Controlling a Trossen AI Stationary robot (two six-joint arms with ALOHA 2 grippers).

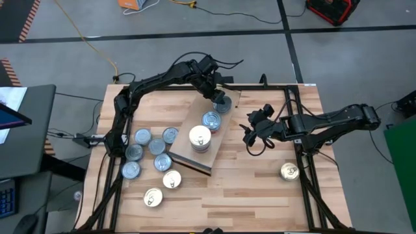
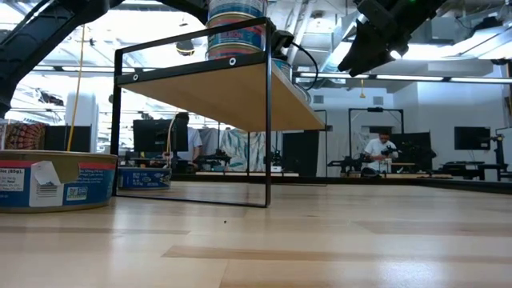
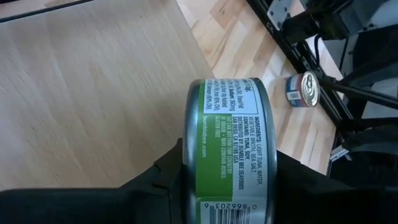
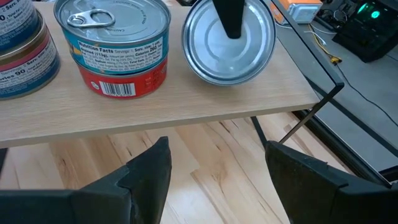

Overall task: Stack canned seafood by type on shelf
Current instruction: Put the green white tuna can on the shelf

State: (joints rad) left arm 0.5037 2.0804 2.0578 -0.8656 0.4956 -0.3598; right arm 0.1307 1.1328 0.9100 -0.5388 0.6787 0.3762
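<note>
The slatted light-wood counter [image 1: 247, 188] carries a raised light-wood plank shelf [image 1: 188, 156] with a dark metal frame, set near its middle. Left of the shelf, a cluster of flat round blue-grey-topped tins [image 1: 151, 148] lies on the counter, with two pale gold pull-tab tins [image 1: 162, 188] nearer. One more gold-lidded tin [image 1: 290, 171] sits alone at the right. On the shelf stand a white-lidded stack [image 1: 200, 138], a silver-topped tin [image 1: 211, 121] and, farther back, another silver tin [image 1: 222, 104].

The bench [image 1: 247, 188] is pale wood planks standing on a grey concrete floor [image 1: 65, 58]. An orange cable [image 1: 91, 42] trails across the floor. Beyond the bench, 2 people [image 2: 376, 152] sit among dark monitors [image 2: 472, 138] under bright ceiling lights [image 2: 448, 78].
</note>
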